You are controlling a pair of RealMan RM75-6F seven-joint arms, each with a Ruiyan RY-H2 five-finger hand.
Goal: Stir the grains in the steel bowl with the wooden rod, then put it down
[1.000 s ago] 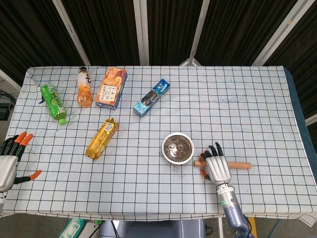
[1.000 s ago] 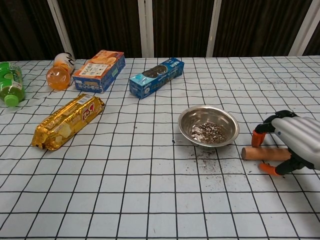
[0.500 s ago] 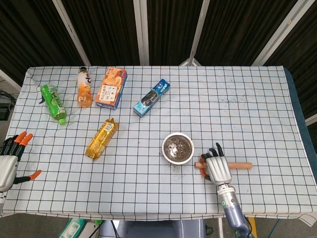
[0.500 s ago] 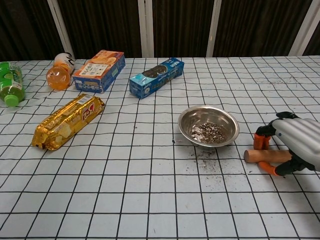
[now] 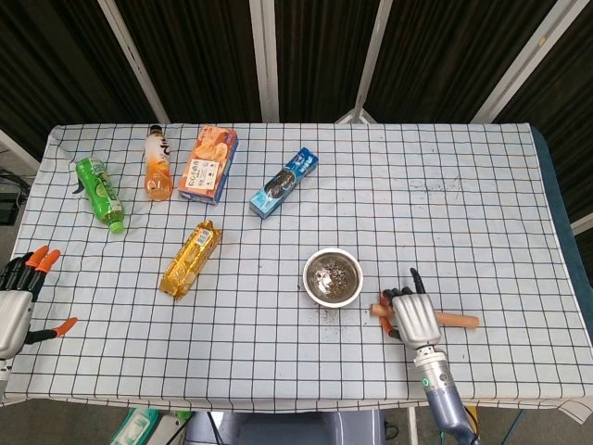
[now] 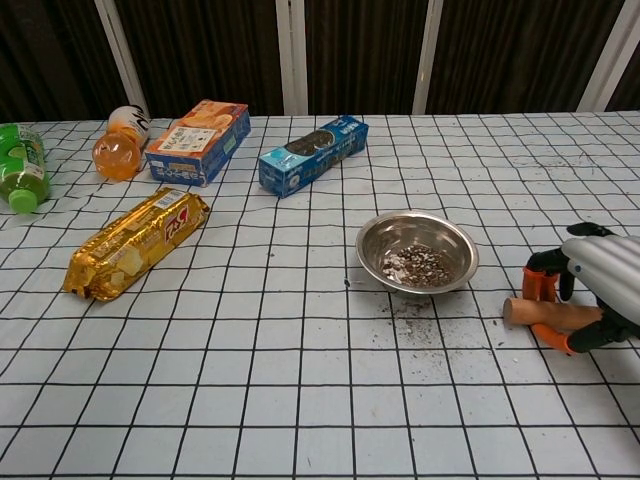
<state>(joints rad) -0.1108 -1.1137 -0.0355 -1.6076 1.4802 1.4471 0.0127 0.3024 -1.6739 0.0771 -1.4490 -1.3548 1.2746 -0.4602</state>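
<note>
Here the checked tablecloth fronts dark slatted panels, and the right hand grips the wooden rod.

The steel bowl gleamed, polished metal; the wooden rod looked matt. The tablecloth seemed woven fabric (lightly creased), and the yellow snack pack at nine o'clock shone like foil.

green bottle, orange bottle — orange box, blue box, gold packet.
</note>
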